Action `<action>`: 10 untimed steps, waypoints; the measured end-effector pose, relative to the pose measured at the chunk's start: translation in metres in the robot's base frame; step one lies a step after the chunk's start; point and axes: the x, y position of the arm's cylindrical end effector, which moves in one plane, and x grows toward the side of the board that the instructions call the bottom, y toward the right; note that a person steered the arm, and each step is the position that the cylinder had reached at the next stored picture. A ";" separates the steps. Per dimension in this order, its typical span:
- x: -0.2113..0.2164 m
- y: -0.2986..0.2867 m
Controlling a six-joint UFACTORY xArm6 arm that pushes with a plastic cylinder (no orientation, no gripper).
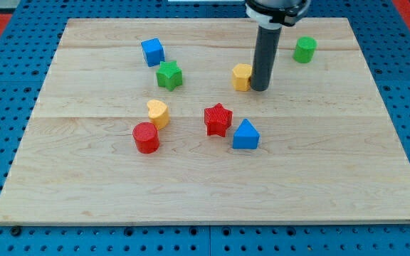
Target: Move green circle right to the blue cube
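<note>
The green circle is a short green cylinder at the view's top right of the wooden board. The blue cube sits at the view's top left. My tip rests on the board between them, touching or almost touching the right side of a yellow block. The tip is left of and below the green circle, well apart from it.
A green star lies just below-right of the blue cube. A yellow heart-like block and a red cylinder sit at mid-left. A red star and a blue triangular block sit at the centre.
</note>
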 end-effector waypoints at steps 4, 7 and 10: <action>-0.049 0.043; -0.072 -0.038; -0.067 -0.060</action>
